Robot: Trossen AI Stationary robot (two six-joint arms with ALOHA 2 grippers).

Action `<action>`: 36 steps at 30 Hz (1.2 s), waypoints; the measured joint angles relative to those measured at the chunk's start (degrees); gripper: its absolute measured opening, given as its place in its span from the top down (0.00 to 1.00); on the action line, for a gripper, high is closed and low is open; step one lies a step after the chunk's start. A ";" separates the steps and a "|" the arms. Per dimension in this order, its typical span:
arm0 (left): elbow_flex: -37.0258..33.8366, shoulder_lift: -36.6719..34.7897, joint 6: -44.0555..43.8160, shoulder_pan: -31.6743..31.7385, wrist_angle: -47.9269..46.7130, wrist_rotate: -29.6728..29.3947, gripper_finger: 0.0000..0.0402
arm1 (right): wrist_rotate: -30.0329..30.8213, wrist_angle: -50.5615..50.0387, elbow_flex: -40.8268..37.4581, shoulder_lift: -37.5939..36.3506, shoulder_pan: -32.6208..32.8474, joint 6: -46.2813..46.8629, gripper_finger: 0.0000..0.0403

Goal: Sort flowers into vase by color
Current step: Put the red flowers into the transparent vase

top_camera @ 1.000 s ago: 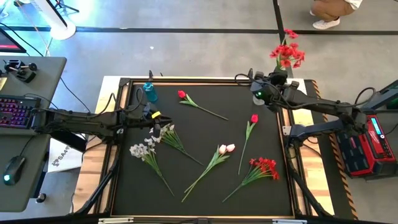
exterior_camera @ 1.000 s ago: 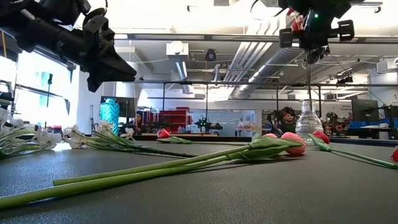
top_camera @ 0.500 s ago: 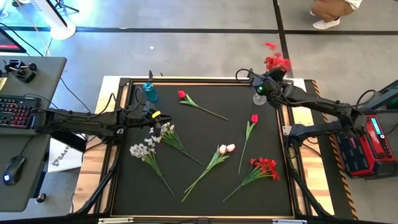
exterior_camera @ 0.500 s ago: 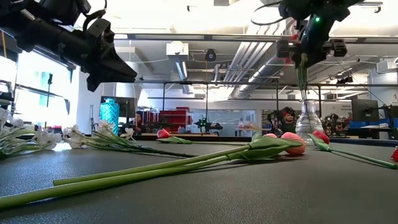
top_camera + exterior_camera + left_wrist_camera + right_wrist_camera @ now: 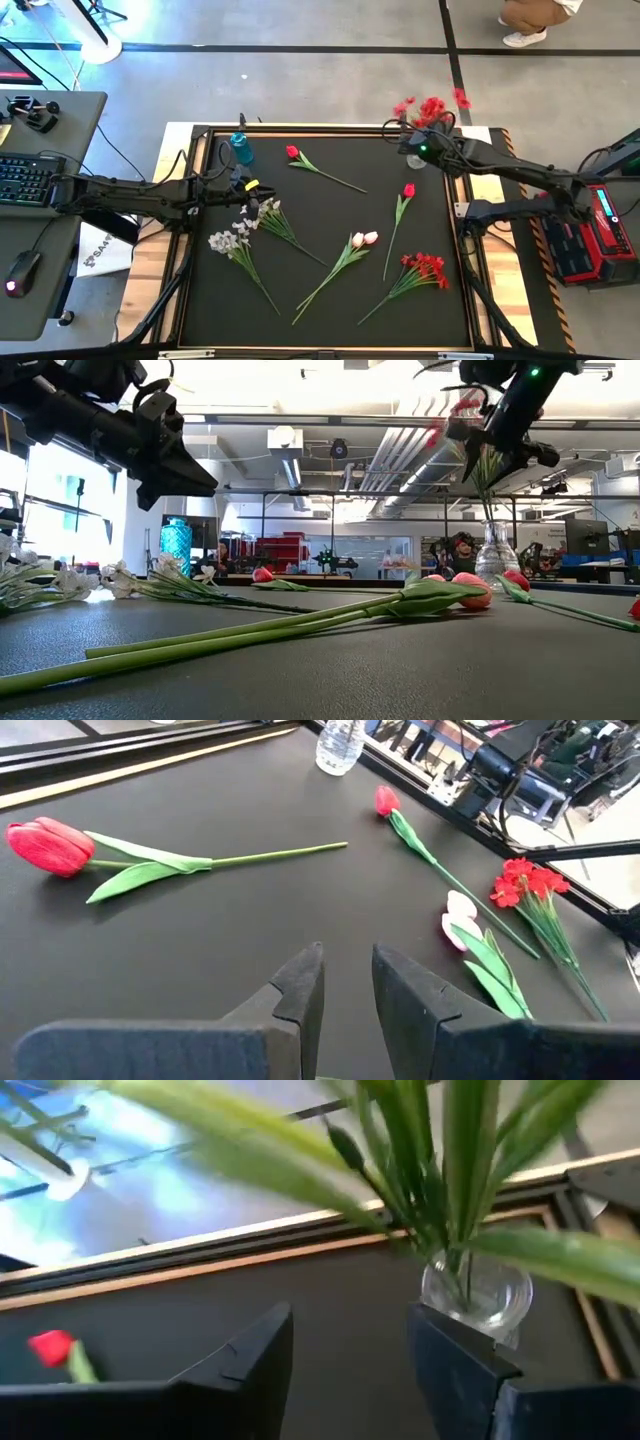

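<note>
Two fingers, right gripper point(image 5: 350, 1370): spread apart, nothing between them — red spray point(image 5: 428, 108) already standing in the clear vase point(image 5: 477, 1295), stems down in its mouth, leaves leaning out across the wrist view.
Right gripper, place: just beside the clear vase at the far right corner of the black mat point(image 5: 330, 300), tilted over it in the low view.
Left fingers point(image 5: 302, 986): a narrow gap showing between the two tips, nothing gripped.
Left gripper point(image 5: 256, 187), place: well apart from the clear vase, across the mat near the blue vase point(image 5: 241, 148), hovering just above the white blossom sprays point(image 5: 250, 232).
Flowers left on the mat: one red bud point(image 5: 293, 152) between the two vases; a second red bud point(image 5: 408, 190) near the clear vase; pale tulips point(image 5: 363, 239) toward mid-mat; another red cluster point(image 5: 425, 266) on the clear vase's side, at the near edge.
Handling, as a guess: light, springy artificial stems — likely to flop at the head and roll under a loose pinch; petals soft, easily crushed.
Where to take hold: mid-stem, below the leaves, never on the bloom, so the cut end can drop first into the narrow neck.
Risk: clear vase probably light and tippy with a tall spray leaning in it.
</note>
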 joint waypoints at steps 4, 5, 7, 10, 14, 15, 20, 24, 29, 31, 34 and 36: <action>0.00 0.00 0.11 0.00 0.04 -0.02 0.82 | -2.16 -1.54 0.00 -3.58 0.33 1.83 0.54; 0.00 0.00 -0.10 0.00 0.05 -0.16 0.82 | -3.11 -1.92 0.00 -4.39 0.32 2.36 0.54; 0.00 0.00 -0.14 0.00 0.05 -0.22 0.82 | -5.87 -2.67 0.02 -5.94 0.17 2.93 0.54; 0.00 0.00 -0.32 0.00 0.07 -0.23 0.82 | -12.11 -5.02 0.02 -7.43 -0.79 4.19 0.54; 0.00 0.00 -0.27 0.00 0.04 -1.28 0.82 | -20.98 -8.63 0.02 -7.33 -3.07 3.85 0.54; 0.00 0.00 -0.27 0.00 0.03 -1.78 0.82 | -23.20 -9.32 0.02 -7.24 -3.59 3.56 0.54; 0.00 0.00 -2.17 0.02 0.30 -2.35 0.82 | -33.77 -11.02 0.02 -6.99 -4.45 0.22 0.54; 0.00 0.00 -5.36 -0.32 0.50 -2.33 0.82 | -40.65 -12.35 0.02 -6.99 -3.60 -2.71 0.54; 0.00 0.00 -7.32 -1.69 0.52 -3.79 0.82 | -43.02 -14.47 0.02 -6.13 -0.68 -3.78 0.54; 0.00 0.00 -7.29 -2.21 0.54 -4.29 0.82 | -43.03 -14.57 0.02 -5.63 1.21 -2.81 0.54; 0.00 0.00 -7.45 -3.16 1.61 -4.48 0.82 | -42.39 -14.63 0.02 -4.61 5.10 0.08 0.54; 0.00 -0.02 -7.62 -4.19 3.36 -4.52 0.82 | -41.27 -14.61 0.02 -3.69 8.38 3.02 0.54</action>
